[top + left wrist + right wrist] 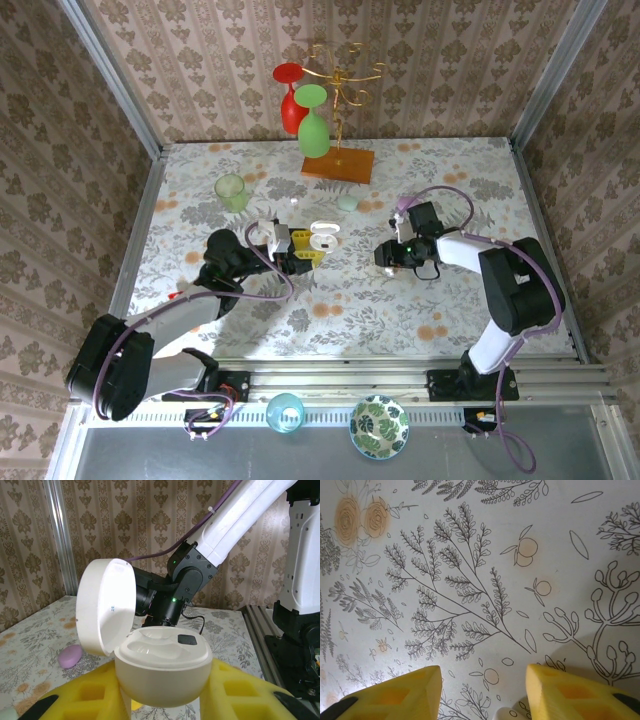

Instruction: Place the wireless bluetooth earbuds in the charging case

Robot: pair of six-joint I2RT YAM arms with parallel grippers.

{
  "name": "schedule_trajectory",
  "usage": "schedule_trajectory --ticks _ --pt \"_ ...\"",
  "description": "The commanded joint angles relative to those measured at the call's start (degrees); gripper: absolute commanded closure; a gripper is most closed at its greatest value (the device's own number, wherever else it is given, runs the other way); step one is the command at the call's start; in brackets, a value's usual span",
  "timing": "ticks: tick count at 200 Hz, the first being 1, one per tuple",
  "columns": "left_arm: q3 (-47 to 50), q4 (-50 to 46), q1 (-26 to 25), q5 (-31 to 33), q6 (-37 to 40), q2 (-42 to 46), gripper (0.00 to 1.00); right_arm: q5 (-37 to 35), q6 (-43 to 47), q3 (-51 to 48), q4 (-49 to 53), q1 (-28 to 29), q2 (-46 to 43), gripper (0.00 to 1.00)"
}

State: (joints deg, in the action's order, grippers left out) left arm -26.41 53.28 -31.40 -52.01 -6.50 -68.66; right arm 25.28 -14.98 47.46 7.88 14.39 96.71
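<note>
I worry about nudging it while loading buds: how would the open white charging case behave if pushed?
The charging case has a rounded, egg-like bottom, so it would probably rock or roll if let go. Its raised lid hangs to one side, likely tipping it that way. The glossy shell looks slippery between the left gripper's jaws.

Mock home booth: damask wallpaper [200,60], floral tablecloth [330,300]
</note>
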Motion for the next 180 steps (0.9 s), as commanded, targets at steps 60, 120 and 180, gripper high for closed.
schedule_trajectory --ticks 60,120,180 --pt "-0.4 4.5 0.2 -0.2 -2.0 -0.9 0.73 2.7 -1.7 -8.4 -0.9 0.0 -6.4 0.57" --pt "-0.6 4.9 0.2 -0.1 -2.7 -0.9 0.73 4.4 -2.9 -10.5 -3.2 0.0 -8.3 0.66" --pt "-0.1 5.4 0.2 -0.1 -3.3 -0.6 0.73 4.2 -3.8 -9.7 -5.8 -0.3 -3.9 0.75"
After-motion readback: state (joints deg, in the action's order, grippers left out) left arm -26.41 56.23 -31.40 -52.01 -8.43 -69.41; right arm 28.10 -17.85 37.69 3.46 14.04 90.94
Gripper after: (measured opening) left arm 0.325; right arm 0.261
